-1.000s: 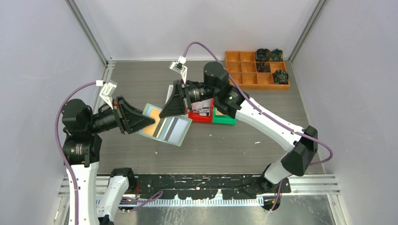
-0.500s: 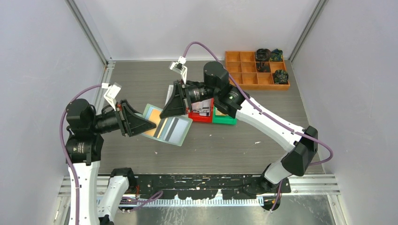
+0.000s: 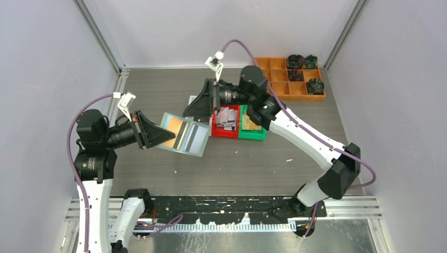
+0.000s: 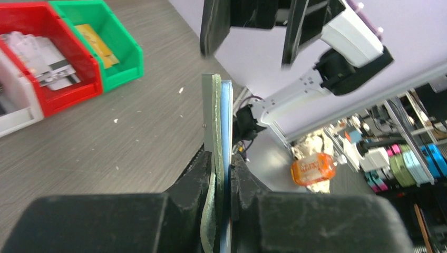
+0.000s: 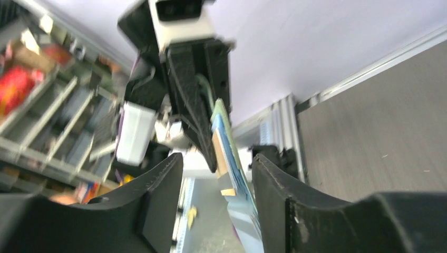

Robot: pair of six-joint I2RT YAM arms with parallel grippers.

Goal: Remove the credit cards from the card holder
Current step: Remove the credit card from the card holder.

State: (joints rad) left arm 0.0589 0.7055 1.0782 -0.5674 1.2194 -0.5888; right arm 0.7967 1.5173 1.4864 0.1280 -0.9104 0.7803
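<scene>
Left jaws pinch card holder (image 3: 196, 138), right jaws gape empty; red bin (image 3: 224, 135) holds cards (image 3: 226, 117), green bin (image 3: 252, 136) too.

Card holder (image 3: 183, 134) left of bins (image 3: 252, 136)

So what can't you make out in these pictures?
- Left wrist view: the card holder shows edge-on, so its contents cannot be counted; the left pincer covers its lower end.
- Right wrist view: blurred; whether the open right pincer touches the holder is unclear.
- Top view: print on the cards in the red bin is too small.
- White bin: cut by the left wrist view's left edge.
</scene>
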